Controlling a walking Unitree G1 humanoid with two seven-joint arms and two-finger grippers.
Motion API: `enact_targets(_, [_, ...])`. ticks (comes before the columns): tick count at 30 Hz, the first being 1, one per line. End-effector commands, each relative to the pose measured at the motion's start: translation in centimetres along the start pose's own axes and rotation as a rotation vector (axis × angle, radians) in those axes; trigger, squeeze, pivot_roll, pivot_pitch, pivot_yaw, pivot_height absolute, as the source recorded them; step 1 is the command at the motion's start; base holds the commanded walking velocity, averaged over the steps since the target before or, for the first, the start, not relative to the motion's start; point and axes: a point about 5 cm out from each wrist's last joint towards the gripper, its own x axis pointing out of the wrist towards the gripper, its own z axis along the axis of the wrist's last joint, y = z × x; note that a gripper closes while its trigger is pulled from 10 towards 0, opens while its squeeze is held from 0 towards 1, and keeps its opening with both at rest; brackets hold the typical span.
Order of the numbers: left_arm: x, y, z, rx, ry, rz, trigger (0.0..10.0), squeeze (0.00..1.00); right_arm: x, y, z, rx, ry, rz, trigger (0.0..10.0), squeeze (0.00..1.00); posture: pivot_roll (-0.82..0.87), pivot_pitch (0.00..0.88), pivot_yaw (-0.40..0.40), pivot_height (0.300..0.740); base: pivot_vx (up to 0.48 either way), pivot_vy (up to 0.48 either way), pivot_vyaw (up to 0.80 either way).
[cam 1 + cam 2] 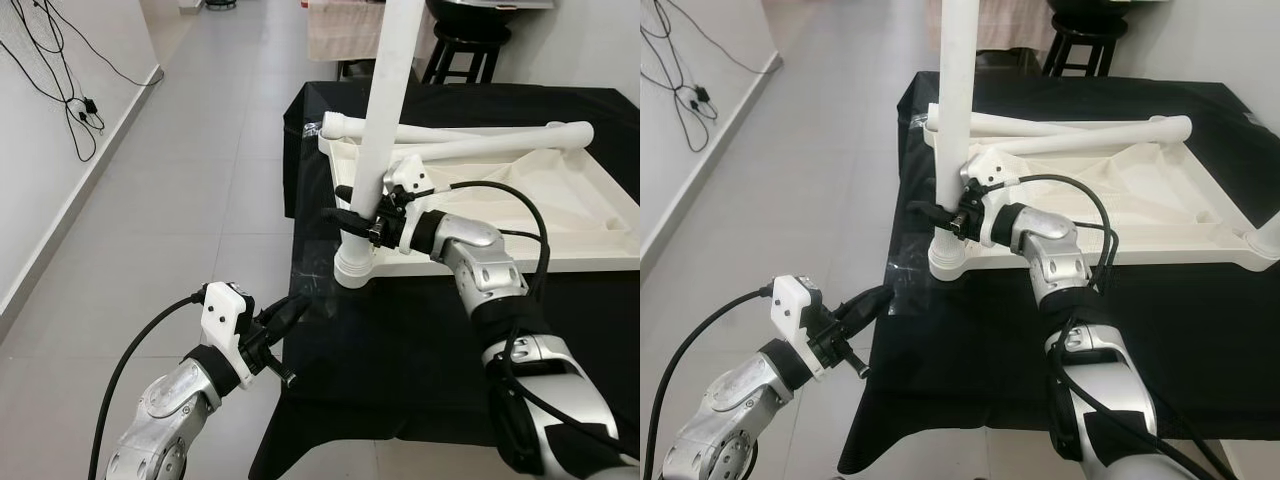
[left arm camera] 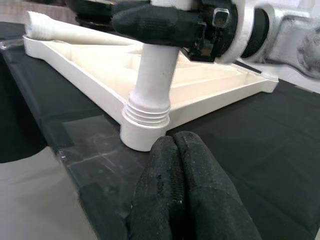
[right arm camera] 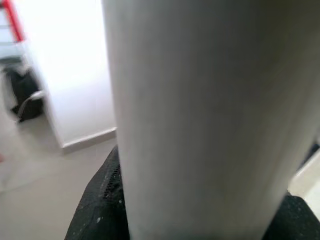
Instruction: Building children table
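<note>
At the near left corner of the upturned tabletop (image 1: 600, 215), my right pincer (image 1: 352, 221) is clamped on the upright leg (image 1: 385, 130), its long axis vertical over the socket (image 1: 352, 268); my left pincer (image 1: 290, 312), fingers together, waits nearer

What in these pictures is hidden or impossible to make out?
- Upright white leg: its top is cut off by the upper edge of both eye views.
- Right gripper fingers: in the right wrist view the leg is a blur that hides part of them.
- Upturned tabletop: its near right corner runs past the edge of the eye views.
- Stool: seat partly hidden by the black bowl on it.
</note>
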Motion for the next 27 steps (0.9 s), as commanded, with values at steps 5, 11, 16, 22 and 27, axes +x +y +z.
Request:
enact_targets(5, [-0.4,0.1,-0.3,-0.002,0.024,-0.004,10.0,0.00,-1.2,1.2,-3.8,0.059,0.123,-0.333,0.0,0.00,0.01,0.093,-0.028,0.740,0.000,0.000,0.00])
enact_targets(11, [-0.4,0.2,-0.4,-0.006,0.028,-0.009,10.0,0.00,-0.4,5.7,-4.6,0.132,0.108,-0.586,0.0,0.00,0.01,0.080,-0.022,0.740,0.000,0.000,0.00])
enact_targets(16, [-0.3,0.2,-0.5,-0.006,0.030,-0.013,10.0,0.00,0.2,4.8,-4.2,0.102,0.107,-0.598,0.0,0.00,0.02,0.075,-0.044,0.740,0.000,0.000,0.00])
enact_targets(22, [-0.2,0.2,-0.4,-0.004,0.017,0.007,10.0,0.00,0.6,4.9,-3.9,0.130,0.118,-0.567,10.0,0.00,0.02,0.079,-0.044,0.740,0.000,0.000,0.00])
enact_targets(27, [-0.2,0.1,-0.4,-0.012,0.019,-0.004,10.0,0.00,1.1,4.5,-2.0,0.147,0.014,-0.426,10.0,1.00,0.02,0.079,-0.044,0.740,0.000,0.000,0.00])
